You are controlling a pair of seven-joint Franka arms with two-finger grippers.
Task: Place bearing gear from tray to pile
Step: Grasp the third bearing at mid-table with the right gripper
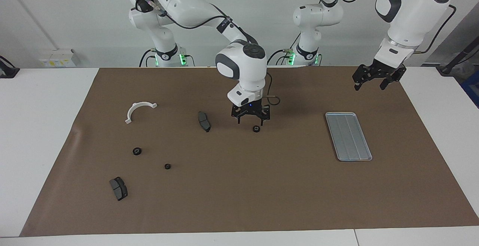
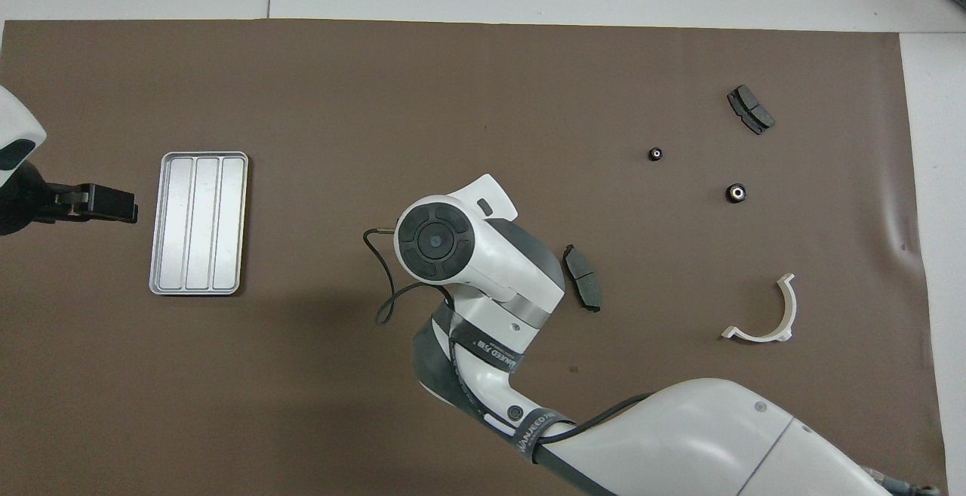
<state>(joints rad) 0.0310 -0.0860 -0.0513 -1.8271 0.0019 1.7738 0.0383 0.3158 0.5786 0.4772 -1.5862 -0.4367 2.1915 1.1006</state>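
Brown matting (image 1: 239, 201) covered the white bench (image 1: 45, 126), with a pale wall rising where both arms were mounted. Coming from its base at the pile's end, the right tool (image 1: 250, 120) hung low above the mat's middle, fingers apart and gripping nothing. A small black bearing gear (image 1: 256, 128) lay on the mat just under that tool, beside one fingertip; whether they touched could not be told. One dark grey brake pad (image 1: 204, 121) lay near the right tool, toward the right arm's end. Past it were the white half-ring bracket (image 1: 139, 110), two more black gears (image 1: 137, 151) (image 1: 167, 166) and a second brake pad (image 1: 118, 188), all scattered loosely. The left tool (image 1: 378, 80) hung raised over the mat's edge at the left arm's end, fingers spread and holding nothing. Below it, apart from it, sat the silver-grey ridged tray (image 1: 348, 136), flat on the mat with nothing in it.
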